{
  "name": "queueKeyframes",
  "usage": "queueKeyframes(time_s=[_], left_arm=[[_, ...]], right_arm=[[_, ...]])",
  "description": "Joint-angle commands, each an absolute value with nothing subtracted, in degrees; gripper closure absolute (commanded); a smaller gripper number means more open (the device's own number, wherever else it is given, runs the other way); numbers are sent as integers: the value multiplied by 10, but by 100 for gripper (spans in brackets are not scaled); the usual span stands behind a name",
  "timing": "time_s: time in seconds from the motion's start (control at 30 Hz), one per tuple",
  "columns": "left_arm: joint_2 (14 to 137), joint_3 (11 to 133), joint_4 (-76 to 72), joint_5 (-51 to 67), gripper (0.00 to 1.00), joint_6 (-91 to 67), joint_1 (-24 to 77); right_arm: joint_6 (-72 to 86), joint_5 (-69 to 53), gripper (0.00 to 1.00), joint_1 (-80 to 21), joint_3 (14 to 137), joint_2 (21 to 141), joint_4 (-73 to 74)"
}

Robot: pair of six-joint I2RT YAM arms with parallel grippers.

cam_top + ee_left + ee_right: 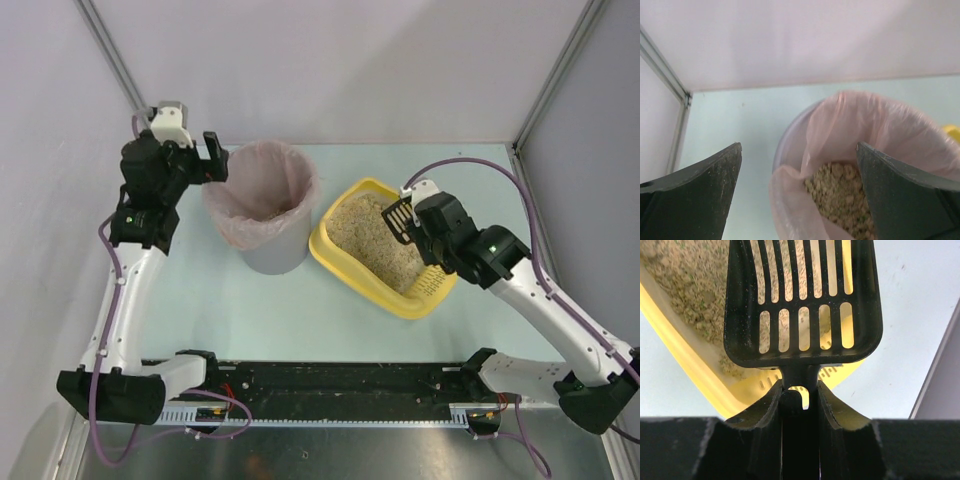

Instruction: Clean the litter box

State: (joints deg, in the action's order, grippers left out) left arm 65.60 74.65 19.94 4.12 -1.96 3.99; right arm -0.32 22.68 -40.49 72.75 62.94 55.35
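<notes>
Right tool point(800, 390) pinches the scoop point(805, 359) by its handle, blade over the litter box point(332, 263) for sifting; left tool point(214, 158), spread, hangs beside the bin point(272, 258), likely to steady it.

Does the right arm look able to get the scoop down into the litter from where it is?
Probably yes: the right gripper is shut on the scoop, which hangs well above the litter in the litter box, with nothing between them.

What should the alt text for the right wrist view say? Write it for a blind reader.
The right hand grips a black slotted scoop by its handle, above a yellow litter box of beige sandy litter on a pale table.
</notes>
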Motion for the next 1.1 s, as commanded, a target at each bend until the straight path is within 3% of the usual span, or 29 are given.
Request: queueKeyframes(time_s=[0.0, 0.53, 1.07], left_arm=[[670, 799, 177, 45, 1, -8, 36], [657, 728, 173, 74, 0, -26, 3], [657, 717, 162, 81, 0, -52, -47]], right_arm=[[30, 185, 100, -389, 726, 659, 598], [93, -111, 100, -235, 726, 787, 589], [134, -84, 100, -224, 727, 931, 491]])
